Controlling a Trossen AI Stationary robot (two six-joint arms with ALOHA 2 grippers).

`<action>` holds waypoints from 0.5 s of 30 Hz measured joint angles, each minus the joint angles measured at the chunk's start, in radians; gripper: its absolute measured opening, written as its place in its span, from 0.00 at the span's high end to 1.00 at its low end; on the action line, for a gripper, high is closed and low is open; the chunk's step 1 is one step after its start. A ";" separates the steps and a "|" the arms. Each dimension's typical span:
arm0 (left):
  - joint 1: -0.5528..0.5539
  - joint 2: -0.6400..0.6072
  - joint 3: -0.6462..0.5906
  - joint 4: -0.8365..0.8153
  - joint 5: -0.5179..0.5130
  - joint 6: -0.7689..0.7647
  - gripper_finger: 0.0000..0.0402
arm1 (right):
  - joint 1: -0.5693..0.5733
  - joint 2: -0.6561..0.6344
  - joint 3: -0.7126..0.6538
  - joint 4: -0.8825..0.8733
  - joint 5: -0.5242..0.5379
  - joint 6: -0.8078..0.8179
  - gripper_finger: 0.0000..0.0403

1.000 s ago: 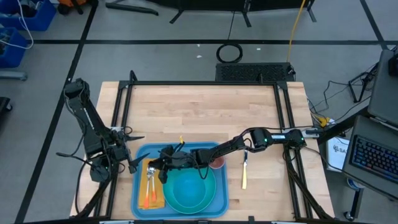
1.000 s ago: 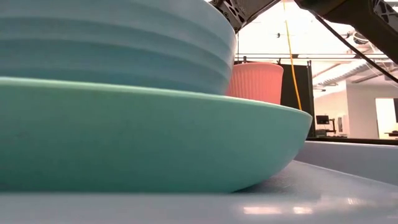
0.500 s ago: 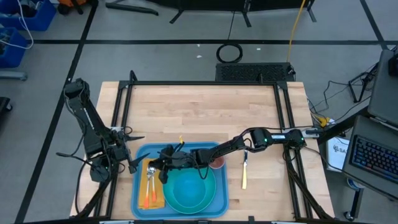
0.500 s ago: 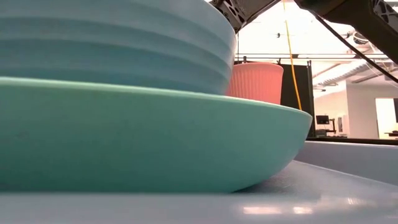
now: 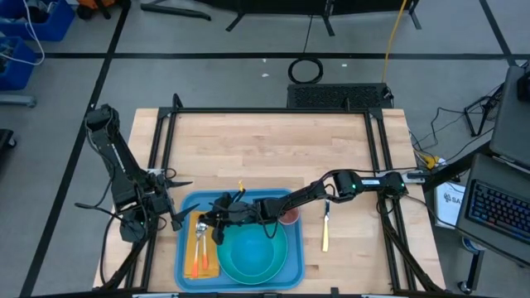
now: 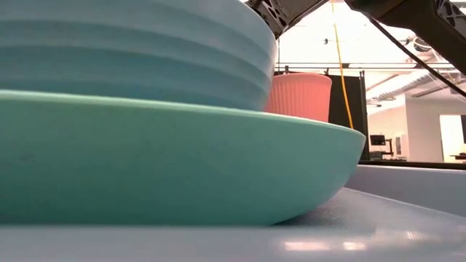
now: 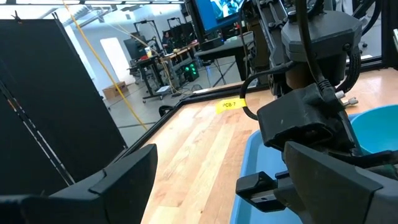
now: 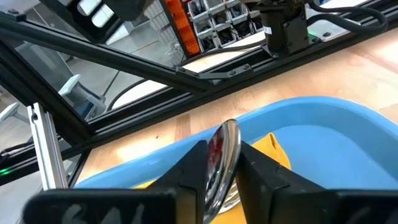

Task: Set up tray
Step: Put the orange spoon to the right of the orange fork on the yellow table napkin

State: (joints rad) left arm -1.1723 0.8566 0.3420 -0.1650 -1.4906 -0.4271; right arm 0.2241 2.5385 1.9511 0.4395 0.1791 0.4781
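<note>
While right tool (image 8: pixel 217 163) pinches spoon (image 8: pixel 222 155), handle showing, over tray (image 8: pixel 323 127)

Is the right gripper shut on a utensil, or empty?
Shut on a spoon: the right gripper pinches its metal bowl edge-on between both fingers, above the napkin in the tray.

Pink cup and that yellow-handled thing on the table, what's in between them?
In the high view, just the tray's raised rim and a strip of bare table separate the cup from the utensil.
</note>
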 joint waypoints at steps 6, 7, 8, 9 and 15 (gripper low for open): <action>0.000 0.000 0.000 0.000 0.000 0.000 0.13 | 0.000 0.000 0.000 -0.005 0.000 0.006 0.75; 0.000 0.000 0.000 0.000 0.000 0.000 0.12 | 0.000 0.000 0.000 -0.005 -0.001 0.005 0.74; 0.000 0.000 0.000 0.000 0.000 0.000 0.13 | 0.000 0.000 0.000 -0.006 -0.006 0.004 0.73; 0.000 0.000 0.000 0.000 0.000 0.000 0.13 | -0.001 0.000 0.000 -0.006 -0.018 0.005 0.72; 0.000 0.000 0.000 0.000 0.000 0.000 0.13 | -0.005 0.000 0.000 -0.005 -0.051 -0.007 0.71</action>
State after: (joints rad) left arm -1.1724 0.8566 0.3420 -0.1650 -1.4902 -0.4271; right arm 0.2192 2.5385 1.9511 0.4346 0.1284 0.4710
